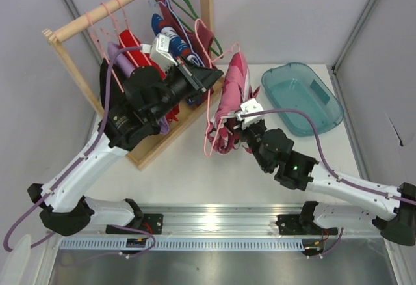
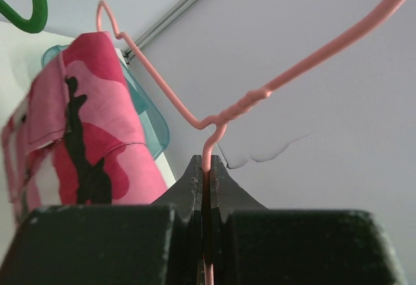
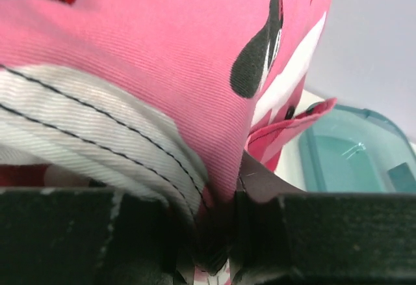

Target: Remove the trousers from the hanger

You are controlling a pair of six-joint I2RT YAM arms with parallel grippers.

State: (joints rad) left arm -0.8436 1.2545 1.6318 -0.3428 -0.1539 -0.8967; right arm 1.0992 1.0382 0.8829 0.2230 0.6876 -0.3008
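From the top view, the left end effector [image 1: 211,77] is pinched on the wire neck of the hanger [image 1: 208,122], holding it in the air over the table [image 1: 195,181], off the wooden rack [image 1: 62,34]. The hanger's frame runs roughly from 1 o'clock to 7 o'clock. The trousers [image 1: 231,96] are draped over it and lie at about 4 o'clock from the left end effector. The right end effector [image 1: 242,117] is the nearer one. It is at the cloth's right side, about midway down, with the bulk of the trousers at 11 o'clock from it and a teal tub [image 1: 302,96] off at 2 o'clock.

In the left wrist view, the jaws are together on the pink wire just below the twist of the neck. The trousers hang off the frame's arm at 10 o'clock, apart from the jaws.

In the right wrist view, the jaws are clamped on a bunched fold of the trousers, seam and white patch included, and the cloth rises away toward 12 o'clock.

The move to come likely turns on the right arm drawing the cloth away from the frame while the left holds the wire steady. The risk is the fold snagging on the frame's end.
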